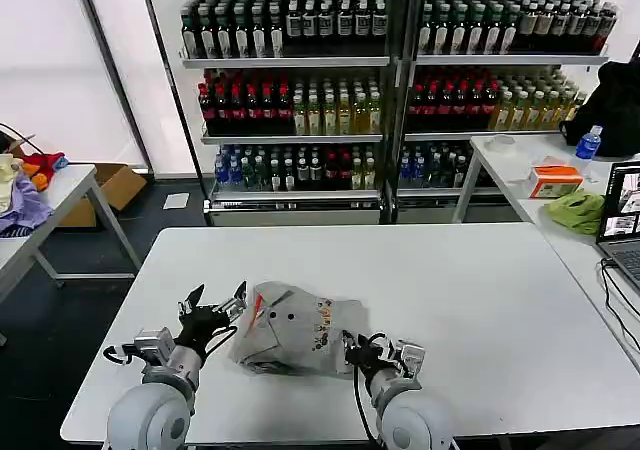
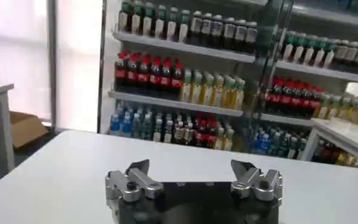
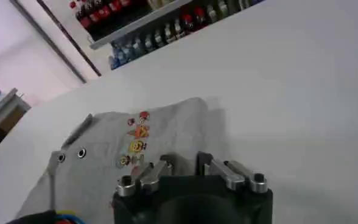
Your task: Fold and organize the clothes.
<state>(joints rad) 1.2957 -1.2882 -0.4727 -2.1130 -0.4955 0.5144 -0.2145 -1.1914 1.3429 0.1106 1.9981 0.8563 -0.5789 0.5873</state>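
Observation:
The clothes, one light grey T-shirt [image 1: 295, 328], lies loosely bunched on the white table [image 1: 480, 290] near its front edge, its small coloured logo [image 1: 323, 320] facing up. My left gripper [image 1: 215, 298] sits just left of the shirt, open, with nothing between its fingers. In the left wrist view that gripper [image 2: 191, 171] points across bare tabletop. My right gripper [image 1: 352, 348] is at the shirt's front right edge. In the right wrist view the right gripper [image 3: 184, 162] hovers at the cloth's edge, jaws a short way apart, with the T-shirt [image 3: 148, 131] and logo [image 3: 136, 141] just beyond.
Shelves of bottled drinks [image 1: 300, 90] stand behind the table. A side table on the right holds a laptop [image 1: 620, 220], a lime-green cloth [image 1: 577, 212] and an orange box [image 1: 553, 180]. A table on the left carries coloured garments [image 1: 25, 200]. The white table's right half is bare.

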